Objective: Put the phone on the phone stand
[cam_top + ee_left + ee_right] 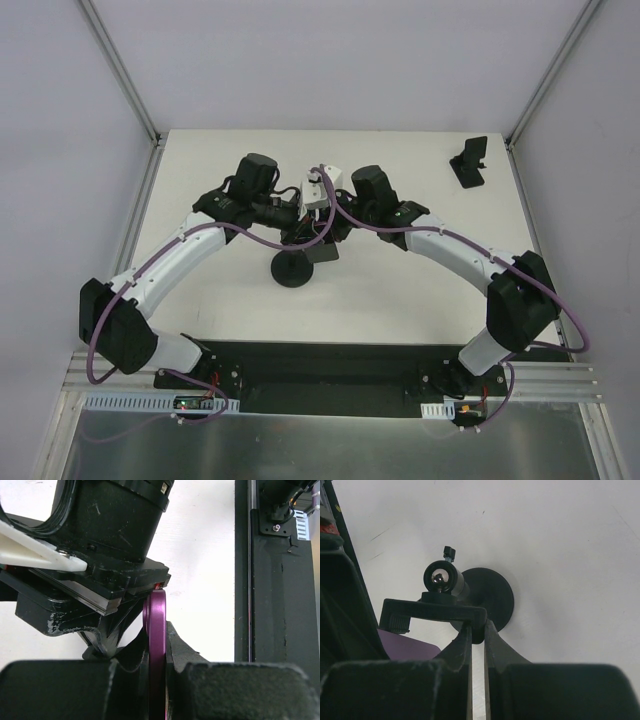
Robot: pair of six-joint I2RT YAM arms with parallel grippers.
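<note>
Both clamped: left hand on purple-edged phone, mostly hidden; right hand on phone stand bracket.

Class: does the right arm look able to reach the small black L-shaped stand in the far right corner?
Probably yes, though the right gripper seems shut on the round-based holder's black bracket, away from the L-shaped stand.

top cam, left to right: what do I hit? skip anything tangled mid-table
Left arm's black joint housing → round-based holder → L-shaped phone stand → right arm's black joint housing. What overlaps at mid-table is left out.
</note>
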